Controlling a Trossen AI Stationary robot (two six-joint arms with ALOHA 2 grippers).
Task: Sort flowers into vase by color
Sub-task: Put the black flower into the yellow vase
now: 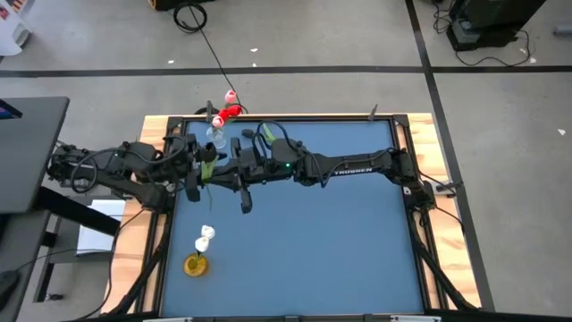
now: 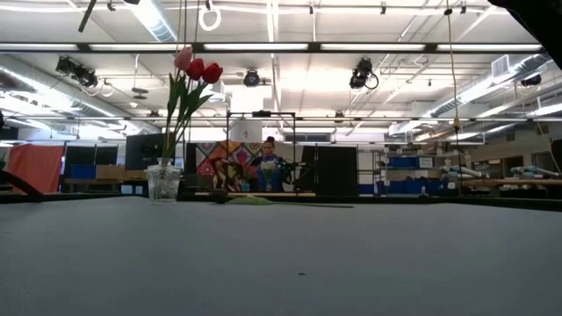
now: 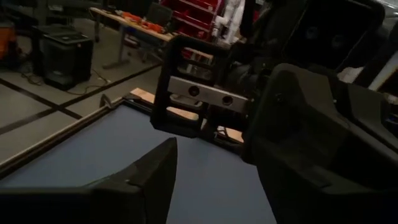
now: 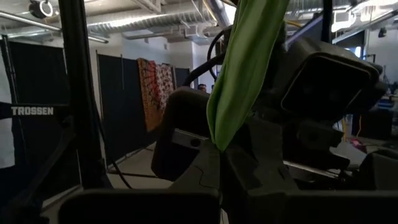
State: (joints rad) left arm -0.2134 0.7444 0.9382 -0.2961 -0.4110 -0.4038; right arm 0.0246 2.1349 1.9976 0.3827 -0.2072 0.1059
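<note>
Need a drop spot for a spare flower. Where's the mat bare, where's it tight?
Bare: the whole right half of the blue mat, below the right arm, and the strip right of the yellow vase with white flowers. Crowded: far left corner, where the left pincer, right pincer and the glass vase of red flowers bunch up.

The robot has two dark, almost black arms made of chunky blocks joined together. The right arm has the white word TROSSEN printed along its long part, and a tiny green light glows near its wrist. Black cables loop over the wrist and curl around the left arm at nine o'clock on the bench. Up close, the left arm's fingers are thick, smooth black wedges. A grey bar with two small round holes sits on the other arm's black frame.
</note>
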